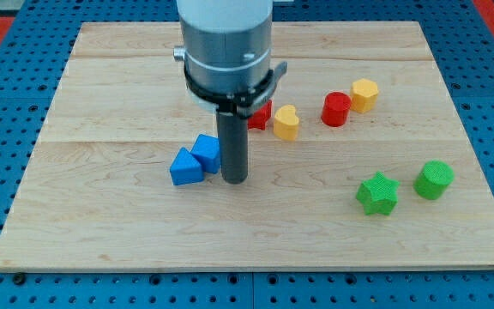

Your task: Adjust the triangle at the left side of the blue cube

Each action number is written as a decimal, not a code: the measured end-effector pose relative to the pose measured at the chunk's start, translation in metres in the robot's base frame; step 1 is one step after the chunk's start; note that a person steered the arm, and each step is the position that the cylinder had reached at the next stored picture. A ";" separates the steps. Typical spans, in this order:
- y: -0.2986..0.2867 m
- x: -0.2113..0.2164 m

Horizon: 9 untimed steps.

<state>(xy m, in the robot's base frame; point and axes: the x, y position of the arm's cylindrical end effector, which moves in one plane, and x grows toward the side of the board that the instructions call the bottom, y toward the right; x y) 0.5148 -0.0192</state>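
A blue triangle (185, 166) lies on the wooden board (101, 94), left of centre. A blue cube (206, 151) touches it on its upper right side. My tip (235, 180) stands just to the right of the blue cube, close to it or touching it. The rod rises from there into the grey arm housing (226, 43) at the view's top, which hides the board behind it.
A red block (262, 114), partly hidden by the rod, and a yellow heart (286, 122) sit right of the arm. A red cylinder (336, 109) and yellow hexagon (364, 93) lie further right. A green star (376, 192) and green cylinder (434, 179) sit lower right.
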 end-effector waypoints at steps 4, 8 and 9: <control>-0.096 0.016; -0.060 -0.011; -0.060 -0.011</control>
<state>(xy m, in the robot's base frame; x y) 0.5038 -0.0789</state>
